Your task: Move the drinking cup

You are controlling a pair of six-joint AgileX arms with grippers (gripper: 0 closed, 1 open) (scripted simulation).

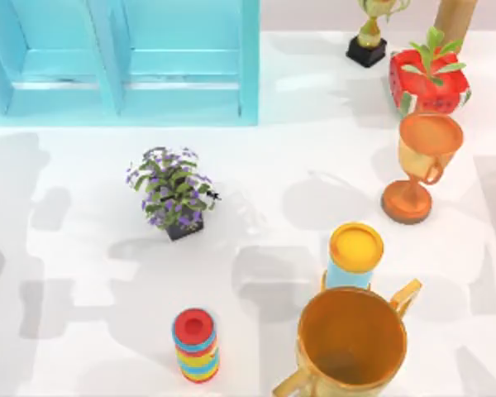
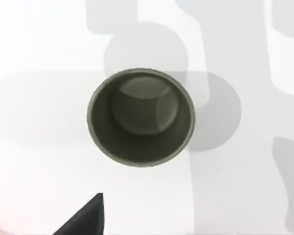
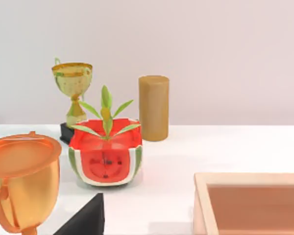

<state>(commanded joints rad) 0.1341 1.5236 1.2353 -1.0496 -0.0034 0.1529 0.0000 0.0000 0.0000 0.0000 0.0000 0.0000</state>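
The left wrist view looks straight down into the drinking cup (image 2: 141, 117), an olive-grey cup standing upright on the white table (image 2: 39, 49) with its mouth open and nothing inside. One dark fingertip of the left gripper (image 2: 85, 218) juts in at the picture's edge, apart from the cup; the rest of the gripper is cut off, so I cannot tell whether its fingers are apart or together.

In the top view, nearest the front edge, a large gold trophy cup (image 1: 351, 339) is partly cut off. A blue can with a yellow lid (image 1: 354, 255) stands just behind it. To their left stands a striped red-topped canister (image 1: 196, 344). Mid-table sits a purple-flowered potted plant (image 1: 172, 192). Toward the right stands an orange trophy (image 1: 420, 165). Farther back are a watermelon-patterned planter (image 1: 428, 78), a small gold trophy on a black base (image 1: 370, 33), a tan cylinder (image 1: 455, 21) cut off by the top edge, and a turquoise cabinet (image 1: 120, 58).

The right wrist view shows a dark fingertip of the right gripper (image 3: 85, 218); its finger state cannot be told. A wooden tray (image 3: 250, 203) is partly cut off.
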